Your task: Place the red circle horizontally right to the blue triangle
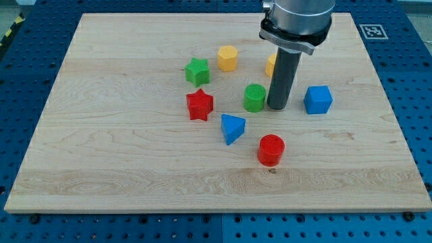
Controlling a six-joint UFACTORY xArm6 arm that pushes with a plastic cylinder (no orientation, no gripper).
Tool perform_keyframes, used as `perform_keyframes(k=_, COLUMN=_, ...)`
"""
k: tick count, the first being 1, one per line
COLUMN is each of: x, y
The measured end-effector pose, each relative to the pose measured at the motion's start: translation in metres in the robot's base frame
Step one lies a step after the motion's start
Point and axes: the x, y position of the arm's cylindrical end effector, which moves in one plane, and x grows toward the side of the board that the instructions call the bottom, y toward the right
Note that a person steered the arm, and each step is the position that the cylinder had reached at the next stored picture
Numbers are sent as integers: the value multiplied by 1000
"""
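The red circle [271, 150] lies on the wooden board, below and to the right of the blue triangle [232, 127], with a small gap between them. My tip [277, 106] stands on the board just right of the green circle [254, 98], above the red circle and up-right of the blue triangle. It touches neither the red circle nor the triangle.
A red star [200, 104] sits left of the blue triangle. A green star [197, 71] and a yellow hexagon [227, 58] lie higher up. A blue cube [318, 99] is right of my tip. A yellow block [270, 65] is partly hidden behind the rod.
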Motion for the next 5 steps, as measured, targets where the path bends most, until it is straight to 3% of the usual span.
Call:
perform_keyframes(k=3, x=1, y=20)
perform_keyframes(k=5, x=28, y=65)
